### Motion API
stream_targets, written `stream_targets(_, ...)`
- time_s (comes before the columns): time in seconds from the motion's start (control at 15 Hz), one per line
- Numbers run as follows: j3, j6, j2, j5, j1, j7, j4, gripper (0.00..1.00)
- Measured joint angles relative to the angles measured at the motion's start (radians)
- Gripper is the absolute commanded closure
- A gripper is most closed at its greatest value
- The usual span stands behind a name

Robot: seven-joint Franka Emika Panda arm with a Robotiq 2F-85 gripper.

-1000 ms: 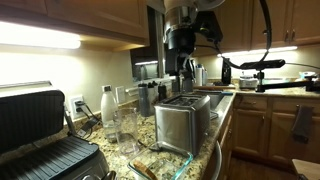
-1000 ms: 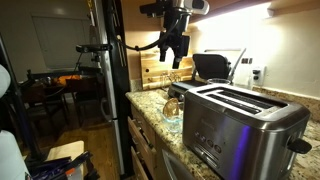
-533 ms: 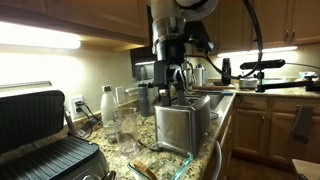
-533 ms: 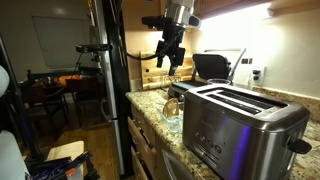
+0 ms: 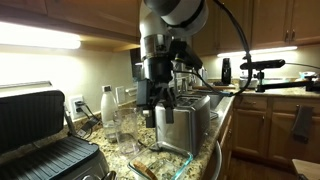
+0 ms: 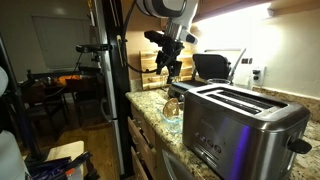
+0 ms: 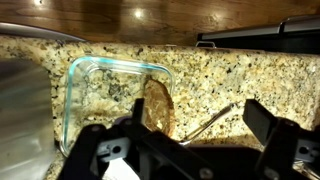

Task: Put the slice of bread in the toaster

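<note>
Closest to the wrist camera, the gripper (image 7: pixel 178 148) fills the bottom edge, its jaws spread wide apart with nothing between them. Just beyond it, on the speckled granite desk (image 7: pixel 215 75), lies a clear glass dish (image 7: pixel 90 75). The slice of bread (image 7: pixel 157 105) stands tilted inside that dish, towards its right-hand side as this view shows it, and nothing grips it. A thin metal utensil (image 7: pixel 212 121) lies on the desk just beside the dish; its kind cannot be told. At the left edge, the brushed steel side of the toaster (image 7: pixel 22 110) shows next to the dish, apart from the bread.

In an exterior view the black ribbed grill (image 5: pixel 40 145) sits nearest, its lid raised. Next comes the glass dish (image 5: pixel 168 153) near the desk's front edge, with the toaster (image 5: pixel 190 125) right behind it. The gripper (image 5: pixel 160 103) hangs above the dish in front of the toaster's end face, touching neither. A white bottle (image 5: pixel 107 104) and a clear glass (image 5: pixel 125 125) stand farther back, towards the wall.

In an exterior view the toaster (image 6: pixel 240 125) is the nearest thing, its two long slots facing up. The gripper (image 6: pixel 170 68) hangs beyond its far end, well above the desk. The grill (image 6: pixel 215 67) stands farther off, by the wall.
</note>
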Motion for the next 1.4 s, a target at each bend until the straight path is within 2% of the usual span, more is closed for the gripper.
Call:
stream_targets(0.47,0.021,0.059,0.075,0.049,0.005,0.000,0.007,0.00)
stream_targets(1.4,0.035,0.120,0.179,0.050,0.005,0.000,0.032,0.00)
